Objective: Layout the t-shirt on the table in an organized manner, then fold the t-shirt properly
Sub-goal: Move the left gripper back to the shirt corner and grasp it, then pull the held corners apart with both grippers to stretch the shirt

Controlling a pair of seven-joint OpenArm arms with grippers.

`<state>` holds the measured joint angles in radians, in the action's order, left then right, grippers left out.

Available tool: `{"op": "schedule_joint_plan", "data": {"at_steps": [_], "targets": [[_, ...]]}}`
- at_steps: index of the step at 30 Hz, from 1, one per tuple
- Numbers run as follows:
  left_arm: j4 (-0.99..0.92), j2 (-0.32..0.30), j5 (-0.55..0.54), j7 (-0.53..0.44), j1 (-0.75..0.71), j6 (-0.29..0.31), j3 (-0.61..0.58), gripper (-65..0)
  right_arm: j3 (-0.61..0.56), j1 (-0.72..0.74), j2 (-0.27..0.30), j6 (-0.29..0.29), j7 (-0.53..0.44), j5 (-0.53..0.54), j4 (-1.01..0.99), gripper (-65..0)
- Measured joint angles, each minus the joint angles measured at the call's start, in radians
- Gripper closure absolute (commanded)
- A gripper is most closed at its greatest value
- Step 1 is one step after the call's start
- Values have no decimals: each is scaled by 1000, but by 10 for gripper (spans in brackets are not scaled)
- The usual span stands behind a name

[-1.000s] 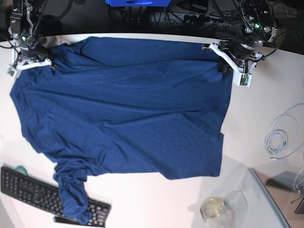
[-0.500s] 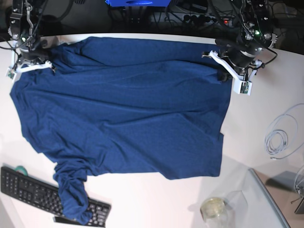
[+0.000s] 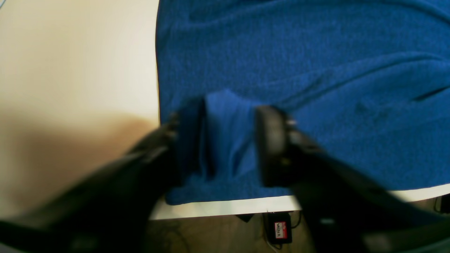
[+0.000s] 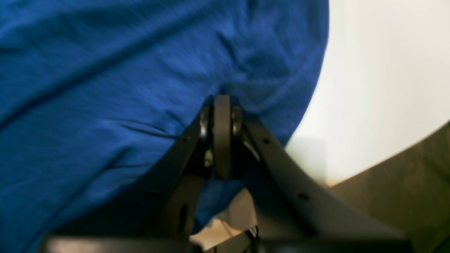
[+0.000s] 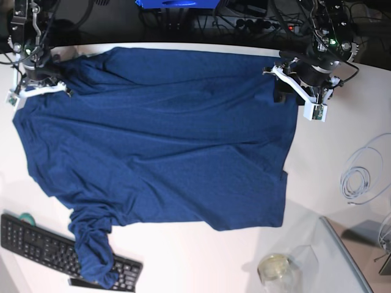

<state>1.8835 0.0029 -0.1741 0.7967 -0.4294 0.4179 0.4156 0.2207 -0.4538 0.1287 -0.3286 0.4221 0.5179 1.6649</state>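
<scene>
Parted jaws of the left gripper (image 3: 228,140) straddle a t-shirt (image 5: 159,134) fold while the right gripper (image 4: 222,116) pinches its corner on the table (image 5: 342,140).

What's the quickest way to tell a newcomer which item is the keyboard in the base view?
Start at the white table, mostly covered by the big navy t-shirt. Follow the shirt to its bunched sleeve at the bottom-left corner; that sleeve drapes over the keyboard. It is the only flat black slab with rows of keys, unlike the coiled white cable and glass jar on the opposite side.
</scene>
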Motion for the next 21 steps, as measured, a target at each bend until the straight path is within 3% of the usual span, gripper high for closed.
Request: {"op": "schedule_joint_plan", "data": {"at_steps": [4, 9, 12, 14, 21], "targets": [[37, 1, -11, 1, -10, 0, 12, -359, 0, -22, 0, 0, 0, 4, 47, 0], [-23, 10, -10, -11, -38, 9, 145, -359, 5, -43, 4, 0, -1, 2, 57, 0], [-132, 1, -7, -83, -25, 186, 206, -367, 6, -53, 3, 0, 0, 4, 57, 0], [-183, 8, -39, -155, -15, 264, 227, -367, 6, -50, 3, 0, 0, 1, 57, 0], [-365, 8, -39, -272, -10, 272, 237, -362, 4, -49, 3, 0, -1, 1, 57, 0]]}}
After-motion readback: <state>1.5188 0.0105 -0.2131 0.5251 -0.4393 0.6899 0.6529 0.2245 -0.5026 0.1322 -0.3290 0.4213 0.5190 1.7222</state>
